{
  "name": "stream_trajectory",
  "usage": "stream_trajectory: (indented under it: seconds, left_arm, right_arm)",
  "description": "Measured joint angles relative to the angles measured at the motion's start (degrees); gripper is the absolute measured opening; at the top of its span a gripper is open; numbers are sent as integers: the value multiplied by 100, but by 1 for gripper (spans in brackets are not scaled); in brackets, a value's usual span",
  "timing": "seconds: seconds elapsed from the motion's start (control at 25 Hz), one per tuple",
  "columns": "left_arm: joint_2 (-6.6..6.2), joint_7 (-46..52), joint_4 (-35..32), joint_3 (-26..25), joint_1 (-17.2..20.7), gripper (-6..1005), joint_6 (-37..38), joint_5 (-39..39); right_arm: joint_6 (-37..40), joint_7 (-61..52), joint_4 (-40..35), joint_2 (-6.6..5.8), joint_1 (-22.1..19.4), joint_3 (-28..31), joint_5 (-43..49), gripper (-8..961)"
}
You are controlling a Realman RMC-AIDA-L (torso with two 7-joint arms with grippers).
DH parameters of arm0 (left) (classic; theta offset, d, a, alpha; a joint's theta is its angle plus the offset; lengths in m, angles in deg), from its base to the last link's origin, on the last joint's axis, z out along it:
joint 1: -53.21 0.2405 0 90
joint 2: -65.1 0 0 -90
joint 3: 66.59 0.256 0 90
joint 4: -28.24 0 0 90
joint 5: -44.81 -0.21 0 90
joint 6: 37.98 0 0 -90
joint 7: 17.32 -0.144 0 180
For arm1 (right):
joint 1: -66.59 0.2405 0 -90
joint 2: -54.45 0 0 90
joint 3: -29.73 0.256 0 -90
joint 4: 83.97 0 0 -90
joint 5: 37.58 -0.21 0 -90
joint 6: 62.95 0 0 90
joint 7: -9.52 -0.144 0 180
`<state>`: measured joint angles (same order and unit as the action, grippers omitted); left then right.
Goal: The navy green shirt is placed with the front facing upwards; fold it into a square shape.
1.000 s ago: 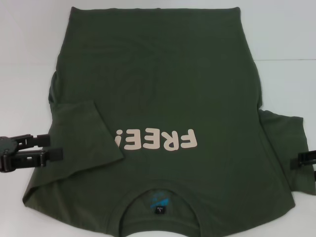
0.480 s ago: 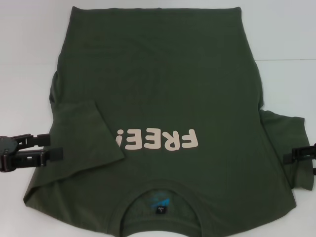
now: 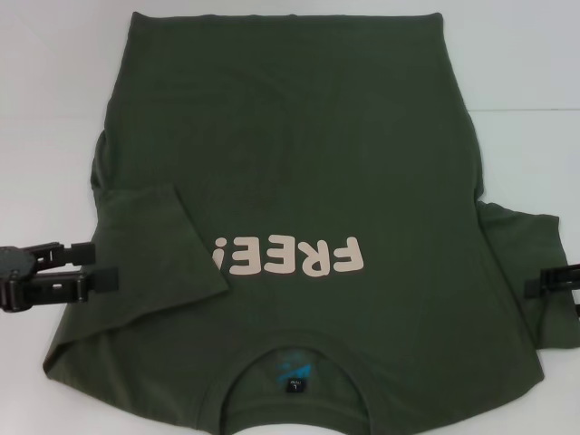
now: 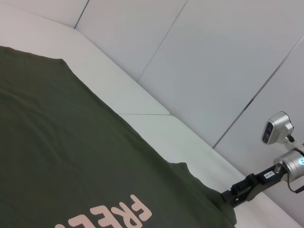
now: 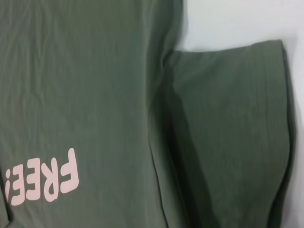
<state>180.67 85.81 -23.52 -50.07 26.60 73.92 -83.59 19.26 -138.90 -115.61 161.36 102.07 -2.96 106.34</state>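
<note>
Slightly shifted inward, left hand [image 3: 98,265] gapes wide beside navy green shirt [image 3: 299,163]; right hand [image 3: 553,281] unclear.

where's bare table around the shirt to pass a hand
Bare table lies along the shirt's left side beyond the left hand, and at the far right corner beyond the spread right sleeve. It is crowded near the right hand, at that sleeve's cuff.

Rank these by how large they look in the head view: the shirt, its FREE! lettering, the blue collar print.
1. navy green shirt, by far the largest.
2. FREE! lettering.
3. blue collar print, the smallest.
</note>
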Motion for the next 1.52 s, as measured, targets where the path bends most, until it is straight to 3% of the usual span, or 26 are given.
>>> stream_trajectory:
  seconds: [0.24,0.92,1.28,1.52]
  left_arm:
    - [0,2,0,0,-18,961,-5,0]
    - [0,-6,18,0,-26,960,-10,-1]
    - [-1,4,60,-15,-55,960,-12,-1]
    - [-9,204,74,-17,-106,960,3,53]
  right_arm:
    - [-34,-75,-3,-10,2,-45,41,778]
    - [-27,-17,-8,-34,-5,-55,49,52]
    - [-3,36,-58,-48,-62,14,18,0]
    - [51,338,-87,-131,-109,352,-3,0]
